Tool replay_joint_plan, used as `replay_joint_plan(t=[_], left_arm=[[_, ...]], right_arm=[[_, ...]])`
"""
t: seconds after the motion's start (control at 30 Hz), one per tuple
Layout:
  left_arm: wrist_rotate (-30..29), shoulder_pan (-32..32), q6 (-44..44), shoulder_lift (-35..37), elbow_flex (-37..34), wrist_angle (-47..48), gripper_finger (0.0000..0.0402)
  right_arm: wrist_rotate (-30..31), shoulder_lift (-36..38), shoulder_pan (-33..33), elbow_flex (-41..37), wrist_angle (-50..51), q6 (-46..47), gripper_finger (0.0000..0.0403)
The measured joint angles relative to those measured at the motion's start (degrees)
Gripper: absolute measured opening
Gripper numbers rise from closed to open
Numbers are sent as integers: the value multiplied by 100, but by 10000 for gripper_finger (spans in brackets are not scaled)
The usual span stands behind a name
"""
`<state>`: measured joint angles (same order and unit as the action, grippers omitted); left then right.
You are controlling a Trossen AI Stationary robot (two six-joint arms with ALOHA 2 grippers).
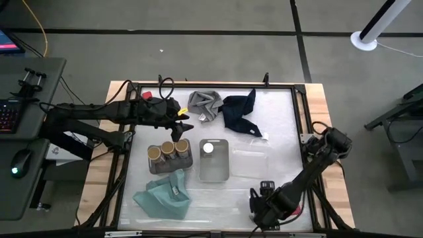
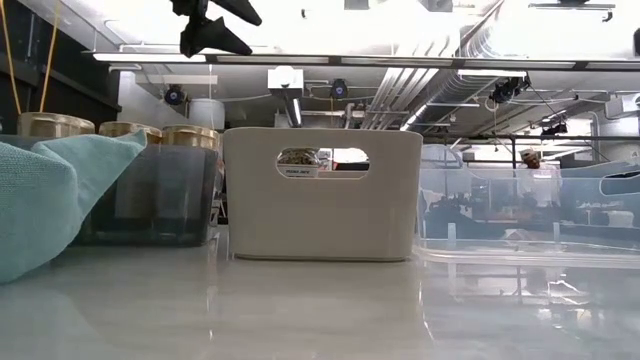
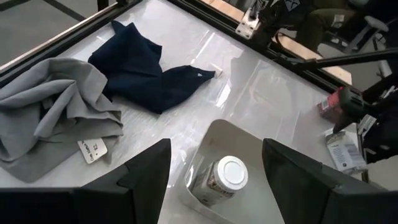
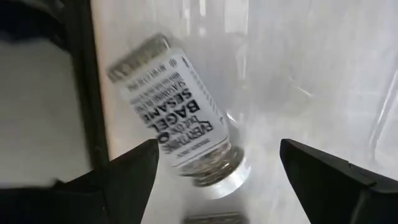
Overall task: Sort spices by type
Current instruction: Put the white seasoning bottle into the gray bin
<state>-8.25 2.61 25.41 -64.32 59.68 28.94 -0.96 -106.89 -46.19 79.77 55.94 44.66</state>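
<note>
Three tan-topped jars (image 1: 168, 148) stand in the dark tray (image 1: 153, 166). One white-topped jar (image 3: 224, 180) stands in the beige tray (image 1: 214, 173). My left gripper (image 3: 216, 149) hovers open off the far left corner of that tray, high over the table (image 2: 215, 30). A second white-topped jar (image 4: 186, 124) lies on its side on the table by the near edge. My right gripper (image 4: 219, 149) is open, with a finger on either side of its cap end. A red jar (image 3: 329, 106) lies beside the right arm. Another red jar (image 1: 147, 96) shows at the far left corner.
A clear tray (image 1: 248, 162) sits to the right of the beige one. A teal cloth (image 1: 162, 195) lies near the dark tray. Grey cloth (image 1: 205, 104) and navy cloth (image 1: 239, 111) lie toward the far edge. A black frame rail (image 4: 81, 93) runs close beside the lying jar.
</note>
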Motion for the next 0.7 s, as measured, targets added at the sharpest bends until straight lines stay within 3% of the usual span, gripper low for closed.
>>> replay_joint_plan(t=[0.23,0.7], left_arm=[[-2,-2,-40,1,0,74,239],[-33,-2,-13,1,0,96,239]], right_arm=[[-179,-443,-135,13,-11,-968,334],[303,-684,-141,0,-101,-1101,334]])
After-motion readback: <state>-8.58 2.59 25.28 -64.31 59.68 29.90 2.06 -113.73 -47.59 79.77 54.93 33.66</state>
